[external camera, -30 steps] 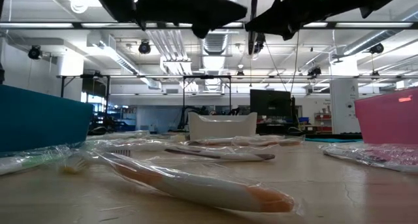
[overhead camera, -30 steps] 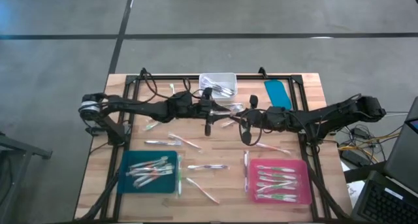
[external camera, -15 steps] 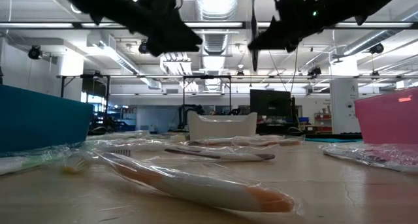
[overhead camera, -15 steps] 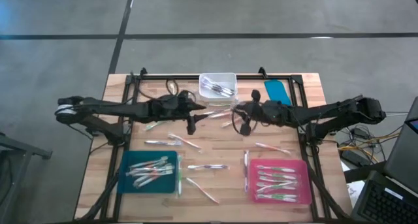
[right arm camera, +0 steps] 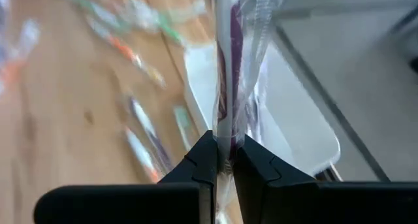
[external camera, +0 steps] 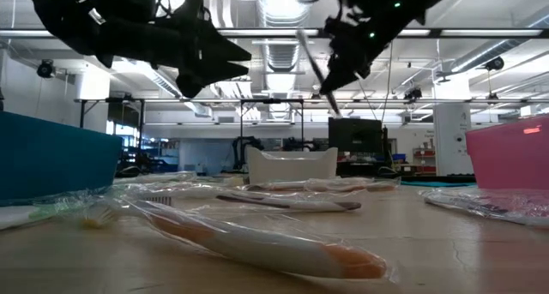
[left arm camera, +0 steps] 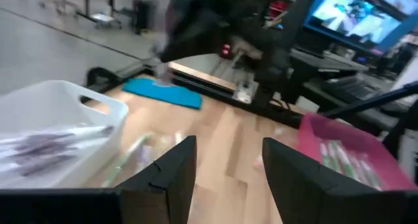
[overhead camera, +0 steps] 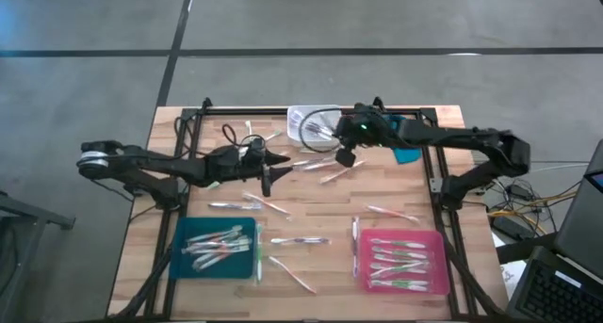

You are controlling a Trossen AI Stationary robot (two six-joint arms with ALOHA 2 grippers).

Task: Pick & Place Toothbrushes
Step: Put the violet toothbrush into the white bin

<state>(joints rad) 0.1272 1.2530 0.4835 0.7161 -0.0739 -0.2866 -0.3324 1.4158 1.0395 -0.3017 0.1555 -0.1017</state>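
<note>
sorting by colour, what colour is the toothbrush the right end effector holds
Purple, in clear wrap: toothbrush, best in the right wrist view.

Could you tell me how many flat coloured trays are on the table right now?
3: a teal tray front left, a pink tray front right, and a blue tray at the back right, partly hidden under the right arm.

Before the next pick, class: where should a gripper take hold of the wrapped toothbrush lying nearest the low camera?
Probably mid-handle, coming straight down from above: the wrapped toothbrush lies flat on the table, long and thin, so the fingers should close across its narrow width.

Left gripper jaws apart; right gripper jaws clamped.
</note>
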